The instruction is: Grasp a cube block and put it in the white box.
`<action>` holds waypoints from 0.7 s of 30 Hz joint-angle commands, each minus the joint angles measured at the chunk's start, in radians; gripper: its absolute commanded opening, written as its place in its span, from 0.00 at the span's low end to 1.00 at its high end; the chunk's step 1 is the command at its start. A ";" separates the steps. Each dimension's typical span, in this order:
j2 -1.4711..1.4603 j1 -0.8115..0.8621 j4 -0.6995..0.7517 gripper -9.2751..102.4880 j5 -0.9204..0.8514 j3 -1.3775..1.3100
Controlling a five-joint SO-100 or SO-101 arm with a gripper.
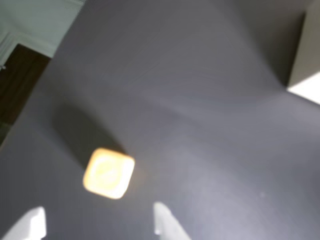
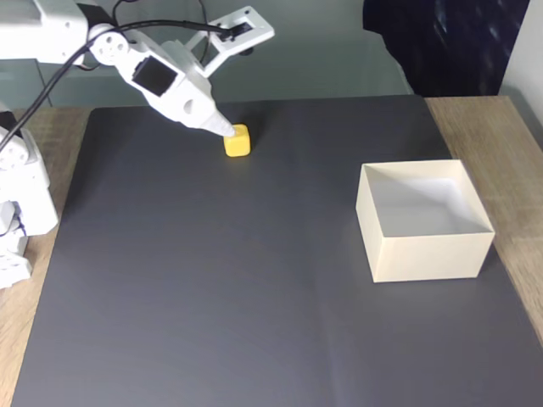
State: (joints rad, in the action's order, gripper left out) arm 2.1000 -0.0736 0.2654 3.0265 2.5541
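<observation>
The cube block [image 2: 237, 141] is small and bright yellow, and it sits on the dark mat near the mat's far edge. My white gripper [image 2: 246, 83] stands open; one fingertip [image 2: 226, 131] comes down just left of the cube, and the wrist camera's mount sticks out up and to the right. In the wrist view the cube block [image 1: 109, 172] lies blurred just beyond my gripper [image 1: 97, 225], between the lines of its two pale fingertips, with nothing held. The white box [image 2: 424, 222] stands empty on the right of the mat, and its corner [image 1: 306, 50] shows at the wrist view's right edge.
A dark grey mat [image 2: 212, 288] covers a wooden table [image 2: 501, 136]. The arm's white base [image 2: 21, 212] stands at the left edge, with a black cable running above. A dark cloth [image 2: 441, 42] hangs at the back right.
</observation>
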 commanded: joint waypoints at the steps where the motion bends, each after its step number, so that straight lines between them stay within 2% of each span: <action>1: -0.055 0.009 -0.029 0.34 -0.009 -0.078; 21: -0.411 -0.038 -0.187 0.31 -0.041 -0.212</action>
State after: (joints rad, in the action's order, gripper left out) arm 1.7027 -0.0951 0.1028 2.9913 2.3945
